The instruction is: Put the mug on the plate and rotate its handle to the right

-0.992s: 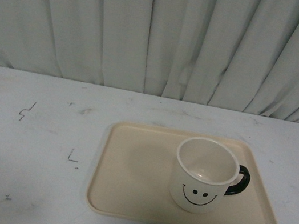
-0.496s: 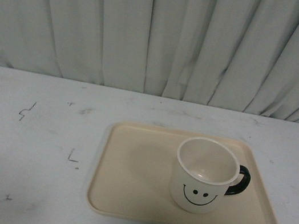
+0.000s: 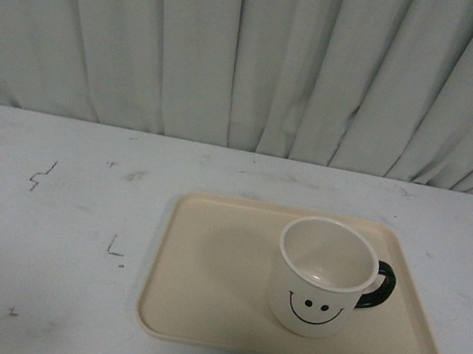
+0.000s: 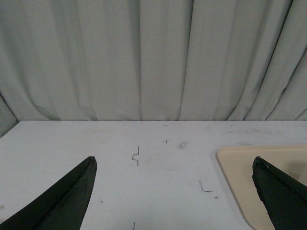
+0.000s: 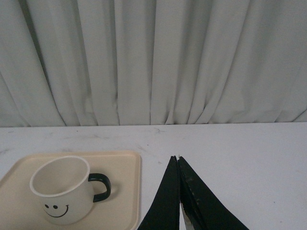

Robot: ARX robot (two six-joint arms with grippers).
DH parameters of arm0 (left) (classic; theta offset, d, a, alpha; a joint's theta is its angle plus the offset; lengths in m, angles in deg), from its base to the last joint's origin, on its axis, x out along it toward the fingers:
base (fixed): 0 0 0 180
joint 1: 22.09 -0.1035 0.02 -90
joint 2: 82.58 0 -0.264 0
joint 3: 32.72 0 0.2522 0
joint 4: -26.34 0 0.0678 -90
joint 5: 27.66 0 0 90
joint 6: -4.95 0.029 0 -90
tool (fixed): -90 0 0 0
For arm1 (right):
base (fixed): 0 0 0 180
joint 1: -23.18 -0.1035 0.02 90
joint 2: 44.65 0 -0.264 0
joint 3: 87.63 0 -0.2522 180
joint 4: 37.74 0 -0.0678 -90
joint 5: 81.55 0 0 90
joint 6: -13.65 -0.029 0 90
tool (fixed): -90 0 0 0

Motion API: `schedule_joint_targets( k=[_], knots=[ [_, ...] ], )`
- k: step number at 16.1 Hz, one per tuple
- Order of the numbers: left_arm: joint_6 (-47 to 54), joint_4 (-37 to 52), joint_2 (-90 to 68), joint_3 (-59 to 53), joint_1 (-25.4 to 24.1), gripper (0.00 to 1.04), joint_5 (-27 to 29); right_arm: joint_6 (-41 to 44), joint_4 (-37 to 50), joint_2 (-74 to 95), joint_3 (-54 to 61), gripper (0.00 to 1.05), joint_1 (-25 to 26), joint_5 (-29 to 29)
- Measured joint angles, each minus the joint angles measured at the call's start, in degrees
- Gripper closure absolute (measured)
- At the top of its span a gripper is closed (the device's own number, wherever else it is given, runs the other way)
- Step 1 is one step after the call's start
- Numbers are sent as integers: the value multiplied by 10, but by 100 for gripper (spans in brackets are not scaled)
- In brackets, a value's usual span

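The cream mug [image 3: 321, 277] with a black smiley face stands upright on the right half of the beige plate [image 3: 203, 263]. Its black handle [image 3: 379, 287] points right. The right wrist view shows the same mug [image 5: 62, 189], handle [image 5: 101, 186] and plate [image 5: 125, 191], with my right gripper [image 5: 177, 158] shut and empty over bare table beside the plate. My left gripper [image 4: 172, 165] is open with nothing between its fingers; it hovers over the table left of the plate corner [image 4: 235, 167]. Neither arm shows in the front view.
The white table [image 3: 44, 226] carries small dark scuff marks [image 3: 40, 175]. A pale pleated curtain [image 3: 258, 53] closes off the back edge of the table.
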Motion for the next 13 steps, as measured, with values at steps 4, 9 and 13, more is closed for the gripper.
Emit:
schedule_joint_targets(
  k=[4,9,13],
  knots=[
    [0,0,0,0,0,7,0,0,-66,-49,-1,103,0,0],
    [0,0,0,0,0,7,0,0,-124,-118,0,53,0,0],
    [0,0,0,0,0,7,0,0,-124,-118,0,27,0,0]
  ],
)
